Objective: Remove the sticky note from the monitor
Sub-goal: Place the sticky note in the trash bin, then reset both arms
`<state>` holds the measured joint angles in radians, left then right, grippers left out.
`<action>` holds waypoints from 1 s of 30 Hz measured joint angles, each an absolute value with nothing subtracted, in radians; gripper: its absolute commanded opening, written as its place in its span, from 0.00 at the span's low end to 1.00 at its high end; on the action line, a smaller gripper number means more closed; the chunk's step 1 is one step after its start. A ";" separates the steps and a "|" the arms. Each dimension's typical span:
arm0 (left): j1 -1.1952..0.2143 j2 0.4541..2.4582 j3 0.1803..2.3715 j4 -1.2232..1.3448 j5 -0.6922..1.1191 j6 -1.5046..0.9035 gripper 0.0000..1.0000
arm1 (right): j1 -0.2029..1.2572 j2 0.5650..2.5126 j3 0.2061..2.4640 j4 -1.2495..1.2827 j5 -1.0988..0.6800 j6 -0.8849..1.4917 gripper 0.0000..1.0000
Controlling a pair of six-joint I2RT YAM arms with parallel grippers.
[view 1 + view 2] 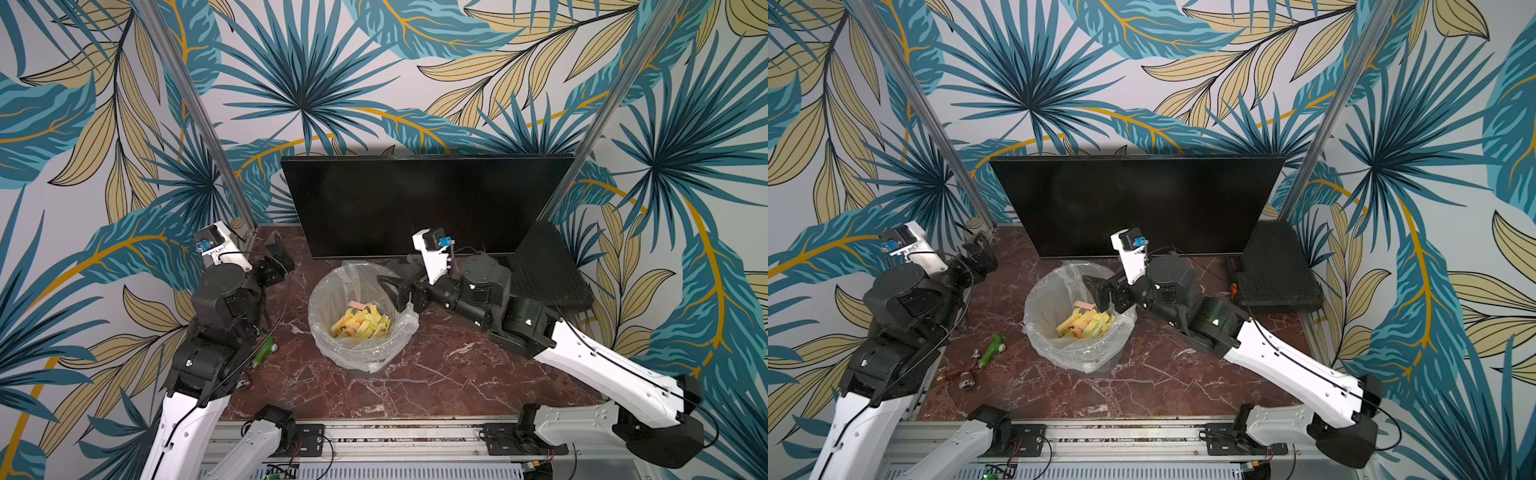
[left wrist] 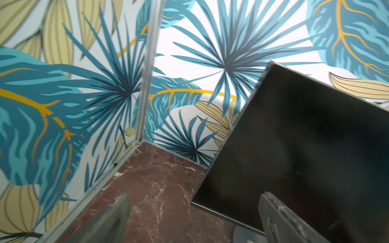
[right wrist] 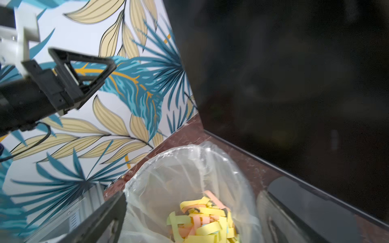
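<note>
The monitor [image 1: 424, 203] [image 1: 1133, 199] stands at the back of the table, its black screen bare in every view, with no sticky note on it. A pile of several yellow and pink sticky notes [image 1: 361, 320] [image 3: 202, 218] lies in the plastic-lined bin [image 1: 328, 291] [image 1: 1038, 299] in front of it. My right gripper [image 1: 395, 291] [image 1: 1100, 291] [image 3: 189, 214] hangs open over the bin's right rim, holding nothing. My left gripper [image 1: 278, 255] [image 1: 980, 253] [image 2: 194, 214] is open and empty near the monitor's [image 2: 305, 147] lower left corner.
A ribbed black case [image 1: 548, 266] [image 1: 1279, 266] lies right of the monitor. A green toy [image 1: 992, 349] and small objects [image 1: 963, 376] lie at the front left by the left arm. The monitor's grey base [image 2: 246, 235] [image 3: 305, 199] sits under the screen. Patterned walls close in three sides.
</note>
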<state>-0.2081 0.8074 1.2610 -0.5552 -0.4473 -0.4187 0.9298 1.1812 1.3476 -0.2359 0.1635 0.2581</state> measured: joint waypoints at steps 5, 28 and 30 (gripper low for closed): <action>-0.018 0.837 1.224 -0.550 -0.359 -0.447 1.00 | 0.740 0.995 1.285 -0.295 0.215 0.260 1.00; 0.254 0.946 0.931 -0.436 -0.144 -0.426 1.00 | -0.345 0.886 1.083 -0.511 0.175 0.542 1.00; 0.258 0.963 0.916 -0.421 -0.134 -0.414 1.00 | -0.424 0.913 1.079 -0.513 0.152 0.572 1.00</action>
